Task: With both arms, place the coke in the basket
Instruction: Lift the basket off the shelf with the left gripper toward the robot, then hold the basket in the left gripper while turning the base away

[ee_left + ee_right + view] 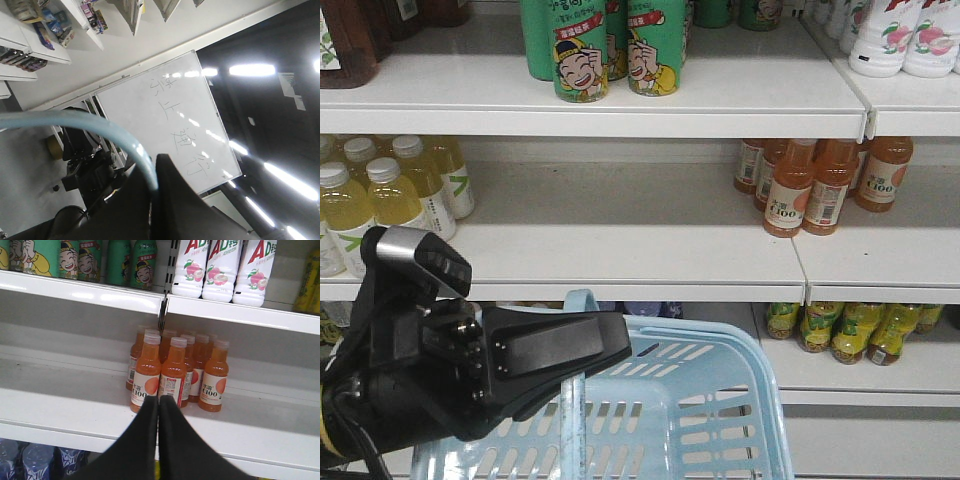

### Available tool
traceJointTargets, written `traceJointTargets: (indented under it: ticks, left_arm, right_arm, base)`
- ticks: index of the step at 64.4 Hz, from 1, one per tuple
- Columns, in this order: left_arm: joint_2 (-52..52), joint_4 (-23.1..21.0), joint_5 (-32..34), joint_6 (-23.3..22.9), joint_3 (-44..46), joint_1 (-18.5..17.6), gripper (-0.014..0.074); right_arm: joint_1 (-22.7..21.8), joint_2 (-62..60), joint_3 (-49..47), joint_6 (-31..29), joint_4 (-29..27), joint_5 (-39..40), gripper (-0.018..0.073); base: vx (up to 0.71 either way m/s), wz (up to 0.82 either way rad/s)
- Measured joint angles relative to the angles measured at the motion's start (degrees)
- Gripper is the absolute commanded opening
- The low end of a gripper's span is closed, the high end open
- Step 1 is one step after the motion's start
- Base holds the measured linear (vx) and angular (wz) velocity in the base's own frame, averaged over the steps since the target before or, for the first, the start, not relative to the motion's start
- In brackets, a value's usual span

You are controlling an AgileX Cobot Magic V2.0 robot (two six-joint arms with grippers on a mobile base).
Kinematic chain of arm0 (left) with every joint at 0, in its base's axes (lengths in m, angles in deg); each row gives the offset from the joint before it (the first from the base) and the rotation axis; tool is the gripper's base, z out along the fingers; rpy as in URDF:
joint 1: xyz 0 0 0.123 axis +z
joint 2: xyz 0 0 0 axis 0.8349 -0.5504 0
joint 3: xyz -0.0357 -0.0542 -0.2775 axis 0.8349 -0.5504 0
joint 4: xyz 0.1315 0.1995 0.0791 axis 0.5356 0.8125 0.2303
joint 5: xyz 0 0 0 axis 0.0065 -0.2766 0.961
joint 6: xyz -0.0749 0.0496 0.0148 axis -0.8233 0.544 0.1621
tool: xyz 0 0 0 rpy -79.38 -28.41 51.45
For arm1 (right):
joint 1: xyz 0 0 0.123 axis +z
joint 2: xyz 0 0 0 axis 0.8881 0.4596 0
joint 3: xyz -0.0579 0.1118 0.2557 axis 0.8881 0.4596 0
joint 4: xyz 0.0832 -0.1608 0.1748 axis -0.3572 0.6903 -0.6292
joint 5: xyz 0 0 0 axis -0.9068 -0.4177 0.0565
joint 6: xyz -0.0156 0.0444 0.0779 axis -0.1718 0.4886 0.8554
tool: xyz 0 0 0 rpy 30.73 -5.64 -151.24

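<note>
Handle (572, 425) first: a flat pale-blue plastic band, pinched between the black fingers of the left gripper (605, 350). We'd hold the slotted basket (760, 370) level and steady. Right gripper (158, 407) is pressed together and empty, facing glossy orange bottles (174, 372) on a white shelf (75, 410). Coke shows in none of our views — we judge the right arm must find it first.
</note>
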Motion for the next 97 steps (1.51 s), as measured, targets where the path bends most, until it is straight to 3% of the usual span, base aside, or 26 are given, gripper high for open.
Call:
traceJointTargets:
  ticks: [21,42,97]
  left_arm:
    - [0.23,8.61,0.68,-1.76,14.63,-0.56,-0.0008]
    - [0.56,14.02,1.25,-1.93,15.98,-0.66,-0.0008]
    - [0.56,16.45,1.3,-1.93,15.98,-0.66,-0.0006]
  right_arm:
    - [0.0,0.0,0.0,0.0,0.0,0.0,-0.0002]
    - [0.0,0.0,0.0,0.0,0.0,0.0,-0.0002]
    - [0.0,0.0,0.0,0.0,0.0,0.0,-0.0002]
  base:
    - [0.0,0.0]
    - [0.0,0.0]
    - [0.0,0.0]
